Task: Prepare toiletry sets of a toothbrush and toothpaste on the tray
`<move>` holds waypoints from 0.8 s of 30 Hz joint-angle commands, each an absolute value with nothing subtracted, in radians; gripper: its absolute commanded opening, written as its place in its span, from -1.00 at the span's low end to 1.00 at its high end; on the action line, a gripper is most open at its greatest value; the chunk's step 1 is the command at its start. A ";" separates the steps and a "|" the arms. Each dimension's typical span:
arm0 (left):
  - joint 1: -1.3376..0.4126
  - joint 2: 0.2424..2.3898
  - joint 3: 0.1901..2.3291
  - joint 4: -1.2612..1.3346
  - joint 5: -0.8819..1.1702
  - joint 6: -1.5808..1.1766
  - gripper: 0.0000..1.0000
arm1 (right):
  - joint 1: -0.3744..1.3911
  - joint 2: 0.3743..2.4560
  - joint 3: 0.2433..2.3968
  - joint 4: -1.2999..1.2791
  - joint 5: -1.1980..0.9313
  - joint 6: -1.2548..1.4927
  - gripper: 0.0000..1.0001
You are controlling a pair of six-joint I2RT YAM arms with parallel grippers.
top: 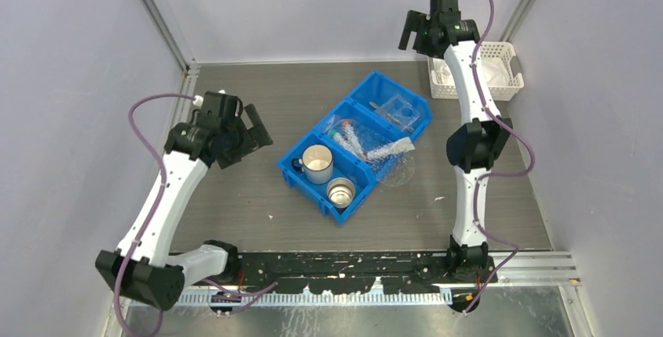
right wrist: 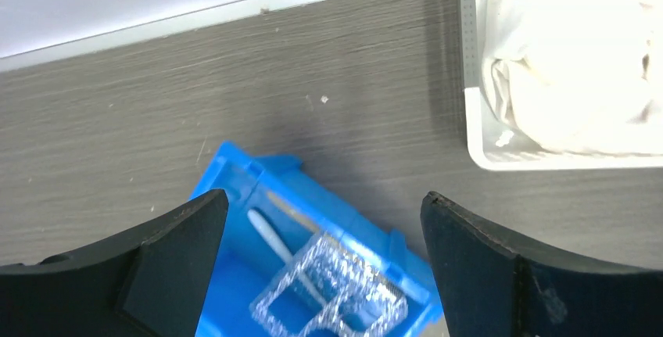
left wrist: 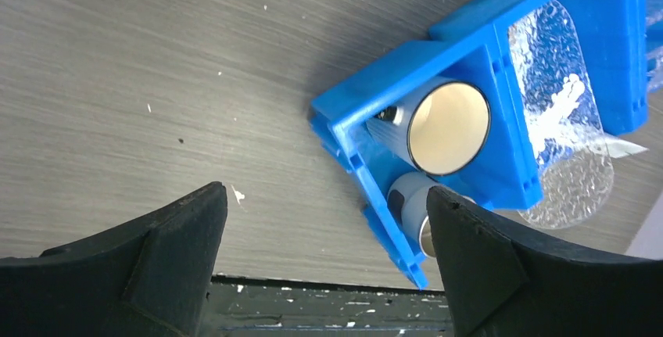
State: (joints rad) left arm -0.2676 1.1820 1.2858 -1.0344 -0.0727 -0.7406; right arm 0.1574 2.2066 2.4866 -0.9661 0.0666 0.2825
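Toiletry sets (top: 363,145) lie crosswise in blue bin (top: 301,187), overhanging rightward.

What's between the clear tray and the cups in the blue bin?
The wrapped packets, in the middle compartment of the bin; tray beyond, cups nearer. Top view shows it.

We see our left arm (top: 168,196) and right arm (top: 469,87) built of smooth white tubular links joined by chunky black housings. A thin purple cable (top: 131,120) trails along each. The left pincer (left wrist: 324,196) and right pincer (right wrist: 324,194) each carry two matte black, wedge-shaped fingers (left wrist: 168,259).
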 commanded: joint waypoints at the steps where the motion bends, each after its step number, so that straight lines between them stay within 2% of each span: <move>1: -0.305 1.072 1.249 -1.049 -0.099 -0.817 0.99 | 0.134 2.340 2.649 -0.979 -0.071 0.289 0.99; 5: -0.390 0.965 1.181 -1.037 -0.116 -0.862 0.99 | 0.096 2.369 2.571 -0.826 -0.141 0.343 0.99; 9: -0.462 0.909 1.072 -0.976 -0.085 -0.934 0.99 | 0.091 2.413 2.543 -0.809 -0.144 0.370 0.99; 15: -0.604 0.937 0.982 -0.841 -0.094 -0.988 0.99 | 0.091 2.395 2.377 -0.737 -0.116 0.366 0.99; 19: -0.675 0.947 0.922 -0.711 -0.066 -0.972 0.99 | 0.083 2.403 2.354 -0.757 -0.073 0.341 0.99; 24: -0.709 0.987 0.906 -0.676 -0.100 -0.959 1.00 | 0.055 2.405 2.313 -0.752 -0.082 0.364 0.99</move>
